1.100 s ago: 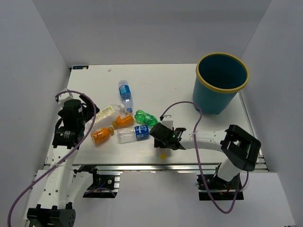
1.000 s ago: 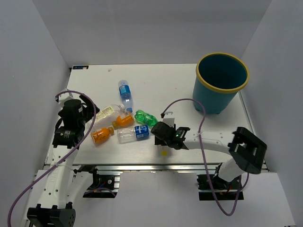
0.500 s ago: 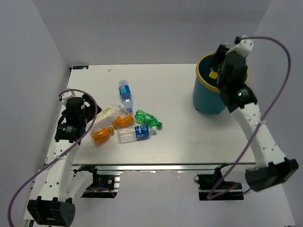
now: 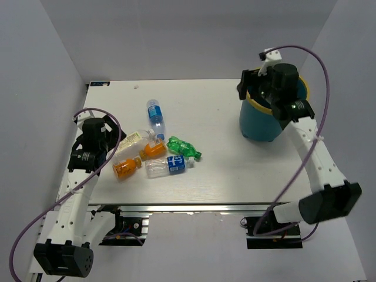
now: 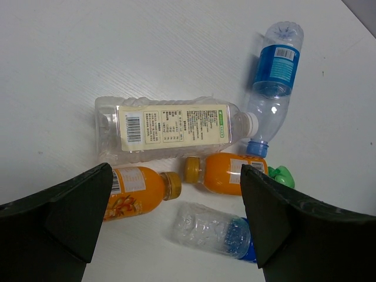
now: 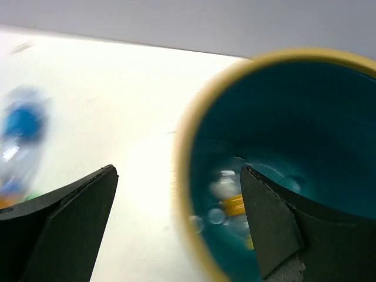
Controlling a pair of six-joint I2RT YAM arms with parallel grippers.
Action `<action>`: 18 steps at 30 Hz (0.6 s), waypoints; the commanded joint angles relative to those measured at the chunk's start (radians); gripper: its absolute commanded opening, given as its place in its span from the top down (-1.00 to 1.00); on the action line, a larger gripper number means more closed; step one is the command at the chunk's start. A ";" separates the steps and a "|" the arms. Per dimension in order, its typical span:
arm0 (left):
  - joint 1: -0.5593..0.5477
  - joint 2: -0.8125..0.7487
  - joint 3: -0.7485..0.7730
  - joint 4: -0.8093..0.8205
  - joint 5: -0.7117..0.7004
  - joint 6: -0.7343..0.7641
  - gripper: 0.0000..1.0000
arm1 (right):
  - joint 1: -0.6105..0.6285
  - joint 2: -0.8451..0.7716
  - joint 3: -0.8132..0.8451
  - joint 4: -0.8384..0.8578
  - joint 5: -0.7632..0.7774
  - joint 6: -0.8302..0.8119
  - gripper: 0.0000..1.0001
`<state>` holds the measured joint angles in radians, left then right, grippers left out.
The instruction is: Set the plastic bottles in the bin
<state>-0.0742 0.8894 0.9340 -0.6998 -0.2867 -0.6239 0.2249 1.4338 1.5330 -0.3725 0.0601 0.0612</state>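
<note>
Several plastic bottles lie in a cluster left of centre: a clear blue-label bottle (image 4: 154, 116) (image 5: 273, 76), a clear white-label bottle (image 4: 134, 138) (image 5: 170, 129), two orange bottles (image 4: 154, 150) (image 4: 126, 168) (image 5: 132, 191), a green bottle (image 4: 183, 147) and a second blue-label bottle (image 4: 167, 165) (image 5: 214, 230). My left gripper (image 4: 104, 141) (image 5: 174, 170) hovers open above them, holding nothing. The teal bin (image 4: 258, 120) (image 6: 194, 135) stands at the back right. My right gripper (image 4: 252, 91) (image 6: 176, 170) is open over its rim. A yellow-capped bottle (image 6: 232, 202) lies inside, blurred.
The white table (image 4: 223, 158) ends at a metal rail along the front. Grey walls close in on both sides and behind. The right arm's purple cable (image 4: 320, 70) loops high over the bin.
The right arm swung up from the front of the table to the bin carrying the yellow-capped bottle, then opened; the bottle now lies inside. The left arm barely moved.
</note>
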 commanded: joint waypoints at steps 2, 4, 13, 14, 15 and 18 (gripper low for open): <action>0.002 0.031 0.035 0.006 0.012 0.010 -0.96 | 0.151 -0.189 -0.104 0.100 -0.307 -0.240 -0.79; 0.002 0.054 0.043 0.002 0.015 0.003 -0.96 | 0.280 -0.211 -0.151 0.075 -0.369 -0.331 -0.79; 0.002 0.117 0.057 -0.044 0.038 0.003 -0.96 | 0.695 -0.037 -0.251 0.087 -0.458 -0.535 -0.79; 0.002 0.109 0.051 -0.050 0.040 0.003 -0.96 | 0.712 -0.004 -0.238 0.093 -0.442 -0.531 -0.79; 0.002 0.109 0.045 -0.055 0.041 0.006 -0.96 | 0.741 0.023 -0.217 0.099 -0.430 -0.528 -0.79; 0.002 0.094 0.035 -0.084 0.050 0.018 -0.96 | 0.783 0.128 -0.206 0.133 -0.462 -0.557 -0.79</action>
<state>-0.0742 1.0157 0.9642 -0.7460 -0.2516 -0.6231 0.9756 1.5188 1.2850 -0.3069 -0.3733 -0.4450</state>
